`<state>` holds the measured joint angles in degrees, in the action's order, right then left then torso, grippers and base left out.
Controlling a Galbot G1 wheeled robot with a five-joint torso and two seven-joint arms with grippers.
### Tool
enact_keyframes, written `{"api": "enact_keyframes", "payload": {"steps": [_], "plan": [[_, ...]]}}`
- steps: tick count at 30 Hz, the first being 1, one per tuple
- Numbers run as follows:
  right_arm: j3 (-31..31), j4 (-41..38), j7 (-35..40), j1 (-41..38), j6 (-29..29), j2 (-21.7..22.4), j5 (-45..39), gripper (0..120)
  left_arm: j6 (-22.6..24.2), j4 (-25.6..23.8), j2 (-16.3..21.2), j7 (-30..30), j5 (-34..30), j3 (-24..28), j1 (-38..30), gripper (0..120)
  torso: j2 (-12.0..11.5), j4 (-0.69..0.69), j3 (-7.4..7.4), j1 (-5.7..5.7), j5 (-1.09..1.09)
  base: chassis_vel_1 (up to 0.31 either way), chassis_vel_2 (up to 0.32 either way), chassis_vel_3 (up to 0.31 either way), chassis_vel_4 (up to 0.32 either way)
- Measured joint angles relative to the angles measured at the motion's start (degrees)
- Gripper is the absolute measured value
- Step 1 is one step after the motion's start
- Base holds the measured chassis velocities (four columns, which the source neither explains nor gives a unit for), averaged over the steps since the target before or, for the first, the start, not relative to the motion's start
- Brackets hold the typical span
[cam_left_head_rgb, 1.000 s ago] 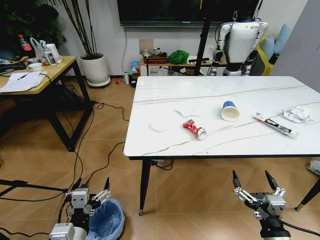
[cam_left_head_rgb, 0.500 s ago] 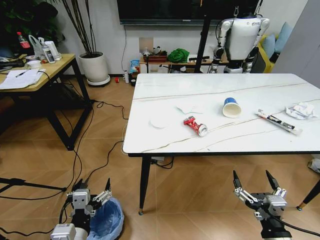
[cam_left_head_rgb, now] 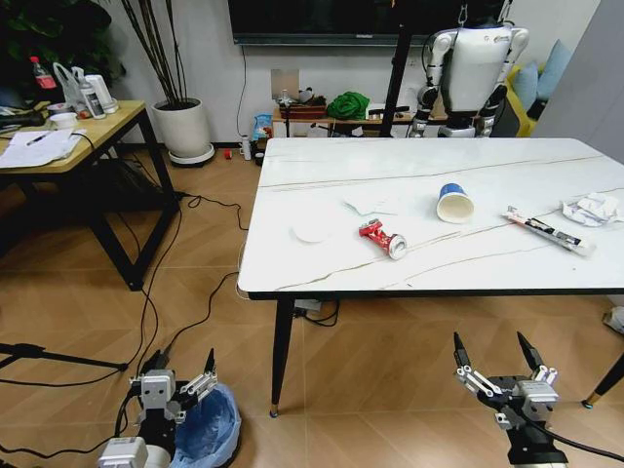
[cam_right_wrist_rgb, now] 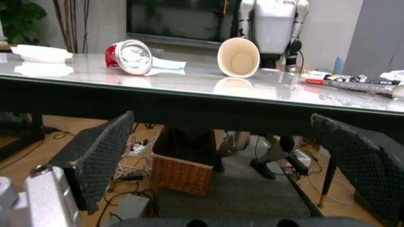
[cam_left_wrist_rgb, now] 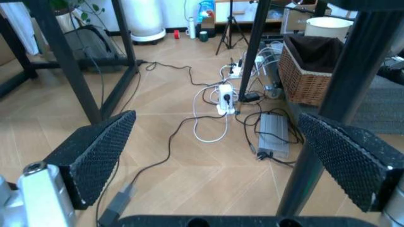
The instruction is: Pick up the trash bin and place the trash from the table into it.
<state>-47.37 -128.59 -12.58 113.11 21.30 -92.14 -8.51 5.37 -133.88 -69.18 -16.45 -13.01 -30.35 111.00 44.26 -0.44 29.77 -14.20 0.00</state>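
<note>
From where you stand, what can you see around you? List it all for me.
White marble-look table: one, brown veins, black legs, ahead.
Crushed red can: one, lying on the table's near middle.
White paper cup with blue band: one, on its side, right of the can.
Flat white disc: one, left of the can.
Long white-black wrapper: one, towards the table's right end.
Crumpled white paper: one, far right edge.
Bin with light-blue bag: one, on the floor at lower left.
Wooden desk: one, left.
White plant pot: one, by the wall.
White humanoid robot: one, behind the table.
Wicker basket: one, under the table.
Left gripper: open, beside the bin.
Right gripper: open, low, before the table.
</note>
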Motion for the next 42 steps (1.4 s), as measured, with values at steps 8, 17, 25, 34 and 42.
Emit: {"api": "enact_keyframes", "payload": {"steps": [8,17,25,34,42], "plan": [[0.08,-0.08,-0.02,-0.02,0.0,0.0,-0.01,100,-0.08,-0.12,-0.26,-0.02,0.05,-0.11,0.18,100,-2.31,0.0,-1.34,0.97,0.0,0.0,0.0,0.0,0.0],[0.06,-0.11,-0.02,0.0,0.0,0.0,-0.01,100,-0.18,-0.13,-0.47,-0.04,0.14,-0.11,0.16,100,-4.4,0.0,-2.55,1.83,0.0,0.0,0.0,0.0,0.0],[0.08,-0.04,-0.04,0.04,0.09,0.0,0.04,100,-0.29,-0.11,-0.48,-0.06,0.15,-0.22,0.18,100,-6.37,0.0,-3.72,2.65,0.0,0.0,0.0,0.0,0.0],[0.07,-0.05,-0.09,0.08,0.14,0.0,0.15,100,-0.34,-0.03,-0.48,-0.07,0.07,-0.22,0.13,100,-8.58,0.0,-5.03,3.55,0.0,0.0,0.0,0.0,0.0],[0.06,-0.05,-0.09,0.07,0.18,0.0,0.17,100,-0.37,-0.03,-0.48,-0.08,-0.02,-0.24,0.11,100,-10.49,0.0,-6.16,4.33,0.0,0.0,0.0,0.0,0.0]]}}
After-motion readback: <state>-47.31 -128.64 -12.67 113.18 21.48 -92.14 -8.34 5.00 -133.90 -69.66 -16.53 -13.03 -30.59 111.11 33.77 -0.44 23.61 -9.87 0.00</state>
